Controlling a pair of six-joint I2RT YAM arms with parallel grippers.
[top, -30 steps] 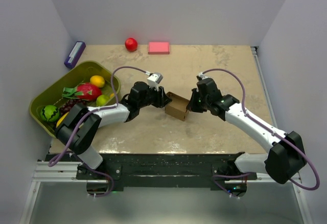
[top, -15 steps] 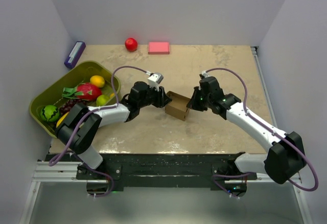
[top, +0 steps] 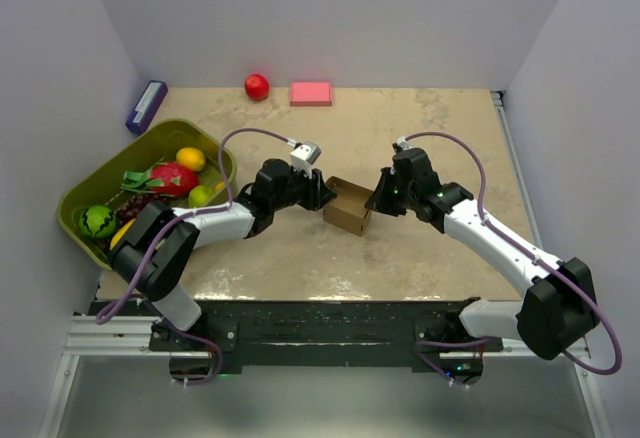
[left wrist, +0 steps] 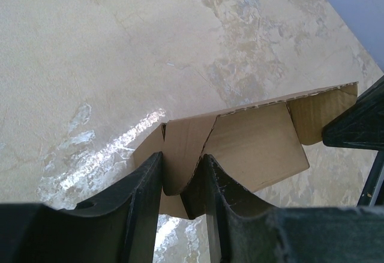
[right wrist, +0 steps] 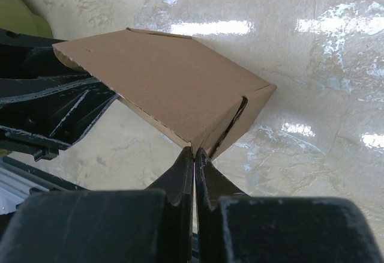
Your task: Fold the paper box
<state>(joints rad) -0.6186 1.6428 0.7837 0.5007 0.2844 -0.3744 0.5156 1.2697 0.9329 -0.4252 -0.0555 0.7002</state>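
Holding box [top: 347,207] mid-fold: left gripper [left wrist: 180,170] clamped on a flap; right gripper [right wrist: 194,155], fingers together, tips pinching the corner. Next, likely: press the flap shut.

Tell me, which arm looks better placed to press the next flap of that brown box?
Probably the right. The left gripper is clamped on a flap of the paper box, steadying it. The right gripper is shut on the thin cardboard at the box's corner.

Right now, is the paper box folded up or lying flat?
Folded up: the paper box stands as a small carton with raised walls.
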